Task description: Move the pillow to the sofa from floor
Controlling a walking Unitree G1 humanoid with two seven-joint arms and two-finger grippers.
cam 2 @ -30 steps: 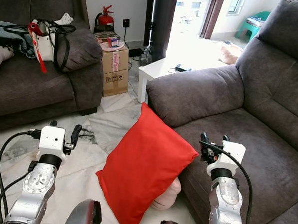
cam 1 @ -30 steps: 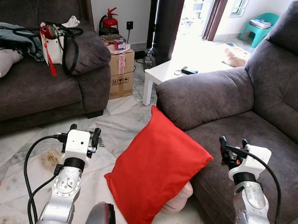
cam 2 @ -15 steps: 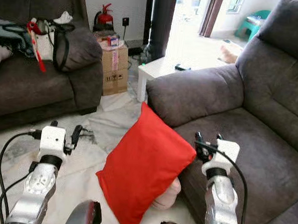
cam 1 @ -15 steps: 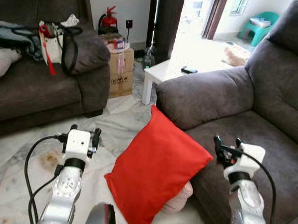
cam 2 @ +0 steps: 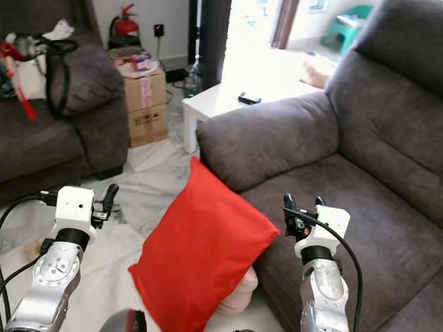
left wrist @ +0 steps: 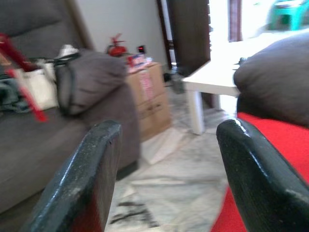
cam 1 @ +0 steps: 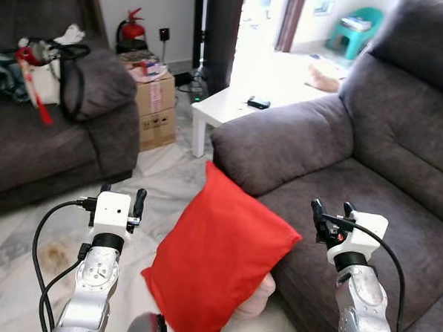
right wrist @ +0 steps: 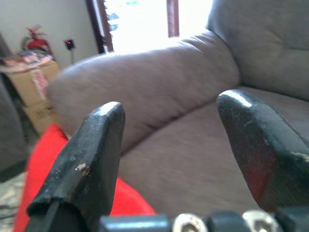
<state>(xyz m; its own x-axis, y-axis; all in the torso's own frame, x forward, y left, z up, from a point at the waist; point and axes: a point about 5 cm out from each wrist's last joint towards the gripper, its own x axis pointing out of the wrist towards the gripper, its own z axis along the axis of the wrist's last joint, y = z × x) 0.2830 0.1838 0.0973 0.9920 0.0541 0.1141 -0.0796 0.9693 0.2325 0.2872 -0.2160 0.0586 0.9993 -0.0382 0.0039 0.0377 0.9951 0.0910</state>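
Observation:
A red pillow [cam 1: 215, 259] stands on the floor, leaning against the front of the grey sofa [cam 1: 370, 166] on my right. A pale cushion [cam 1: 261, 294] peeks out beneath it. My left gripper [cam 1: 120, 199] is raised to the left of the pillow, open and empty. My right gripper [cam 1: 330, 216] is raised over the sofa seat just right of the pillow's upper corner, open and empty. In the left wrist view the red pillow [left wrist: 270, 174] lies past the fingers [left wrist: 251, 164]. The right wrist view has the pillow [right wrist: 48, 169] low beside the sofa armrest [right wrist: 145, 82].
A second dark sofa [cam 1: 52, 135] with bags stands at the left. Cardboard boxes [cam 1: 155, 107] and a fire extinguisher [cam 1: 129, 29] sit behind it. A white low table [cam 1: 243, 111] stands past the armrest. The floor is marble tile [cam 1: 161, 181].
The camera has turned right, shifting the whole scene left. Both grippers stay raised and open; the pillow has not moved.

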